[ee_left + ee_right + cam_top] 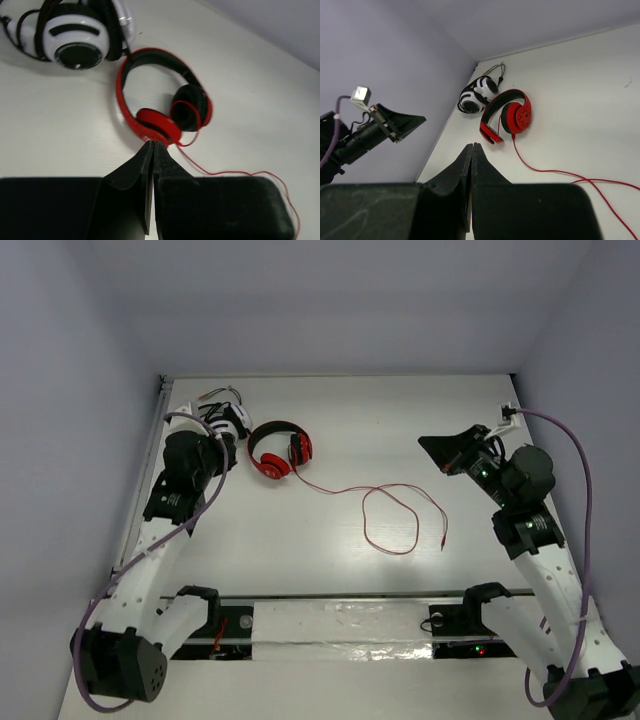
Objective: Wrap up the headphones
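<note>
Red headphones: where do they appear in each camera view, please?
Top external: red headphones lie upper left of centre.
Left wrist: red headphones in the middle.
Right wrist: red headphones just above centre.
Shared landmark: black-and-white headphones, close beside them in all three.

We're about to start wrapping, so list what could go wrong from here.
1. The black-and-white headphones lie right beside the headphones, near the left gripper; a reach there might nudge or catch the wrong set.
2. The cable sprawls in a loose loop; pulling it could tighten a tangle or drag the headphones.
3. The left gripper and the right gripper are both shut and empty; the thin cable lies flat and may slip a pinch.
</note>
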### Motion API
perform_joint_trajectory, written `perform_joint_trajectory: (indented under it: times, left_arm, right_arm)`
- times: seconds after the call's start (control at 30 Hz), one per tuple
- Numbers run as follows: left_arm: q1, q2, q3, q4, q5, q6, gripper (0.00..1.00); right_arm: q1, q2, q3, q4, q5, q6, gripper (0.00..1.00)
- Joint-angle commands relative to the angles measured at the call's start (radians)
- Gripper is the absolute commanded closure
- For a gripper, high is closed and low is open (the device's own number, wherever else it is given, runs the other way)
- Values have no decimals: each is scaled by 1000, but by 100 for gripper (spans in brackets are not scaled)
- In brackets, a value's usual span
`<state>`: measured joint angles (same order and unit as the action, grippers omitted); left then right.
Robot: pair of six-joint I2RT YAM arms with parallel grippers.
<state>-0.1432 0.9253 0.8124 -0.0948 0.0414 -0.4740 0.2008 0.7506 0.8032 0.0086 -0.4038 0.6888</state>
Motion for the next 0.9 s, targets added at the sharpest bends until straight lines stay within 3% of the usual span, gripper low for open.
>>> perform_joint_trajectory:
  times: [0.0, 0.1, 0.2, 0.23, 0.33, 0.6, 0.87]
  left_arm:
    - [-1, 78, 33, -40, -136, -15, 100]
    - [-1, 147, 25, -28, -195, -41, 100]
    - [-21, 203, 10, 21, -235, -77, 91]
    - [-30, 219, 8, 45, -239, -83, 79]
    - [-68, 312, 33, 89, -302, -84, 63]
    - [-68, 610, 184, 165, -313, -5, 63]
    - [-68, 753, 289, 181, -302, 38, 64]
  right_arm:
    - [17, 13, 2, 51, 3, -5, 100]
    - [42, 35, -16, 71, 25, -6, 100]
    - [68, 70, -22, 83, 34, -14, 100]
    - [83, 79, -22, 85, 36, -17, 100]
    - [118, 111, -16, 88, 37, -31, 100]
    - [161, 104, -18, 51, 71, -61, 98]
    - [190, 108, -18, 60, 49, -71, 93]
